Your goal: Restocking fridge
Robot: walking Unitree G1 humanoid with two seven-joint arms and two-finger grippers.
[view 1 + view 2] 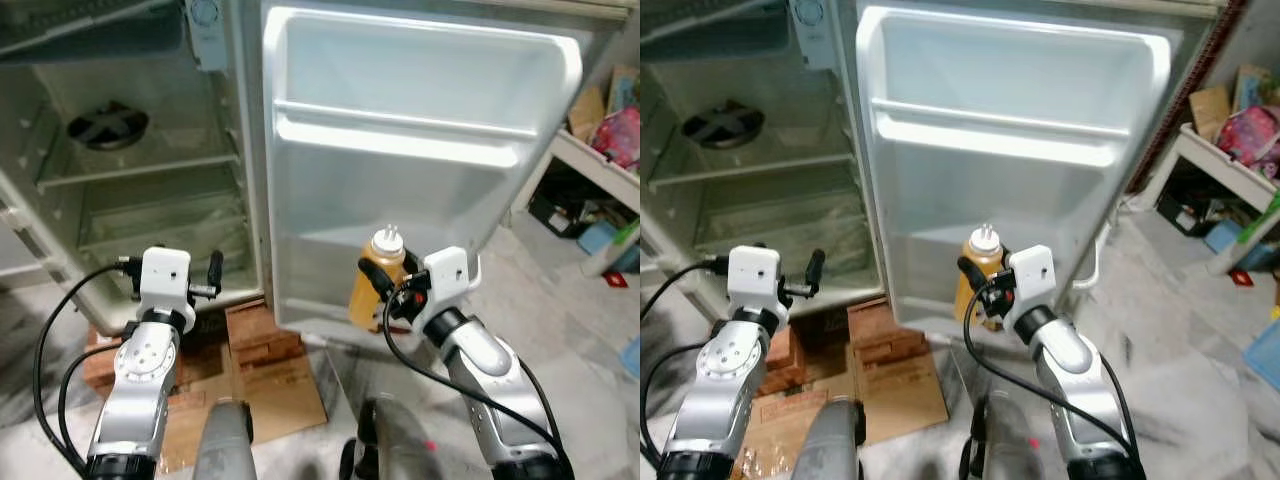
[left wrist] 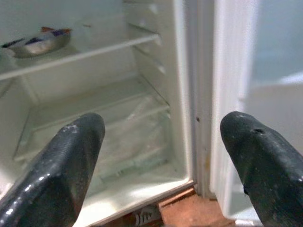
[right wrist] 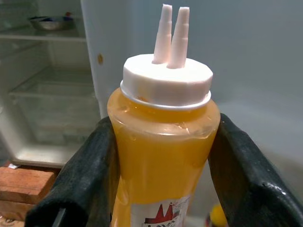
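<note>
Nearest, two silver arms reach forward toward an open fridge. The right pincer [image 1: 385, 290] is clamped on a squeeze bottle of yellow-orange sauce [image 1: 375, 283], one black finger [image 3: 83, 182] pressed on each side of its body; the bottle stands upright, its white twin-nozzle cap [image 3: 166, 78] on top. It is held just in front of the lower part of the open fridge door [image 1: 420, 170] (whether its base already rests in the bottom door shelf cannot be told). The left pincer [image 1: 175, 275] hangs empty, fingers spread wide, before the fridge's lower shelves [image 1: 160, 215]. Bricks [image 1: 265, 340] and flattened cardboard [image 1: 285, 395] lie under the fridge.

Further in, a small bowl [image 2: 35, 41] sits on an upper shelf.

The step in hand appears to be placing the bottle in the door. Next it likely needs lowering into the bottom rack, kept upright, before release.
</note>
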